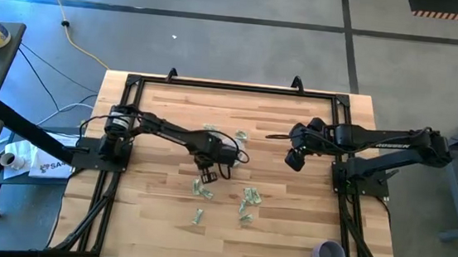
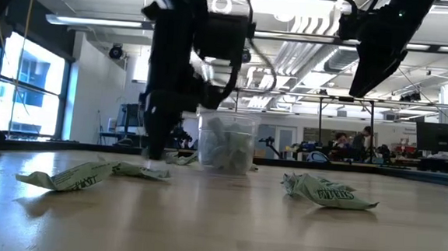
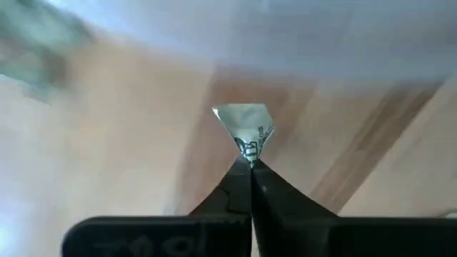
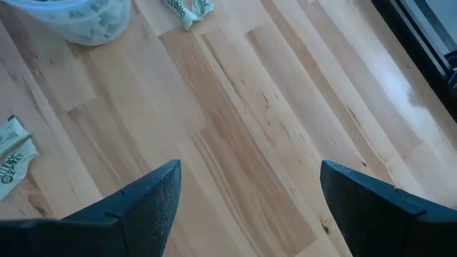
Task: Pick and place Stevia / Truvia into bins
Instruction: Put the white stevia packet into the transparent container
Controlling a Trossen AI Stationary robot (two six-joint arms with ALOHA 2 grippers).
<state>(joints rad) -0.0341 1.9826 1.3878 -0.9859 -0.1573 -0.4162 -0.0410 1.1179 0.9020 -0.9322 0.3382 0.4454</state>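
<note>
We see the left gripper [image 3: 250, 165] down at mid-table, fingers pinched tight on one Stevia packet [image 3: 245, 125]; the packet sticks out past the fingertips, just over the wood table [image 1: 162, 231]. The clear cup [image 2: 226, 143] sits just beyond that gripper toward the far side, already holding packets. Loose packets [image 1: 247, 200] lie scattered near and right of the left gripper, a few more far by the cup. The right gripper [image 4: 246, 193] hangs above the table's right half, fingers spread wide, nothing between them. The purple cup [image 1: 328, 255] sits at the near right corner.
</note>
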